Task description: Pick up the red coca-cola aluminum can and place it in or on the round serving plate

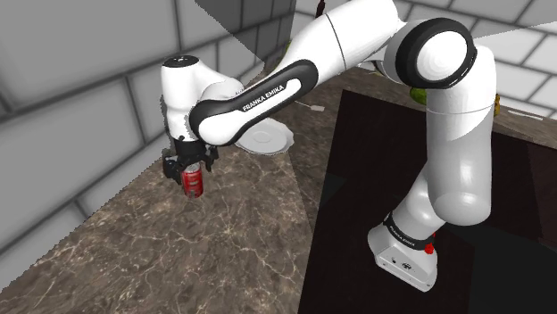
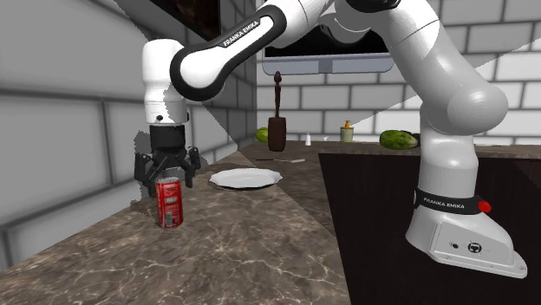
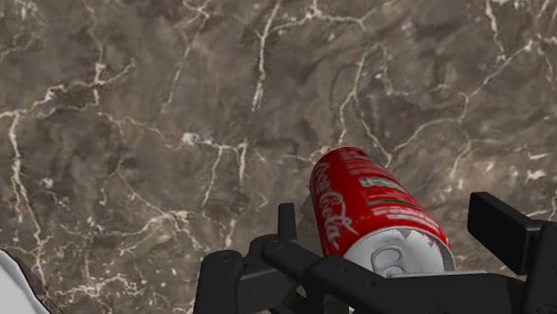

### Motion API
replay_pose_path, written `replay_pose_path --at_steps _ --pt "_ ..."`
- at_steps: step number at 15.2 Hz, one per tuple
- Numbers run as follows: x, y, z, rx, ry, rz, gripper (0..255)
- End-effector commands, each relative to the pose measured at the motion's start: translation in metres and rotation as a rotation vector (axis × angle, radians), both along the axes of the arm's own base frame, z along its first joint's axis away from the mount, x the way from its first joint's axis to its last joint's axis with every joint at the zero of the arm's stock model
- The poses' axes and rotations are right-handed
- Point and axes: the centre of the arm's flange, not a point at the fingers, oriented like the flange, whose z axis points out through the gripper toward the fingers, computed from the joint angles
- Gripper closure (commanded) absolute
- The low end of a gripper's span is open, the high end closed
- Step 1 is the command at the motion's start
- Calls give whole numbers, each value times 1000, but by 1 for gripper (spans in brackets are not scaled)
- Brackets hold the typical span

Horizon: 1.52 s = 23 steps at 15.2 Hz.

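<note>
Grasp step: gripper point(image 2: 169, 171) straddles the upright red can point(image 2: 169, 204) on the veined counter point(image 2: 243, 247), fingers apart, not yet clamping. Next move calls for closing, lifting, and carrying to the white plate point(image 2: 245, 178)

Arm point(image 1: 268, 89) outstretched, end effector point(image 2: 166, 174) pointing down, fingers point(image 3: 504, 234) apart

can point(image 2: 169, 202) below pincer point(image 2: 167, 173) | plate point(image 2: 246, 178) behind can, on counter point(image 2: 234, 251)

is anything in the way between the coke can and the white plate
Nothing visible: only bare marble counter lies between the red can and the white plate. The open gripper straddles the can's top.
</note>
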Motion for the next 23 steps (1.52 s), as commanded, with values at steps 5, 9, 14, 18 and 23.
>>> replay_pose_path --at_steps 5,9,14,18,23 --pt "-1 -1 -7 0 0 0 0" --pt "-1 -1 -7 0 0 0 255" --pt "-1 -1 -7 0 0 0 255" --pt "-1 -1 -7 0 0 0 255" --pt "-1 -1 19 0 0 0 255"
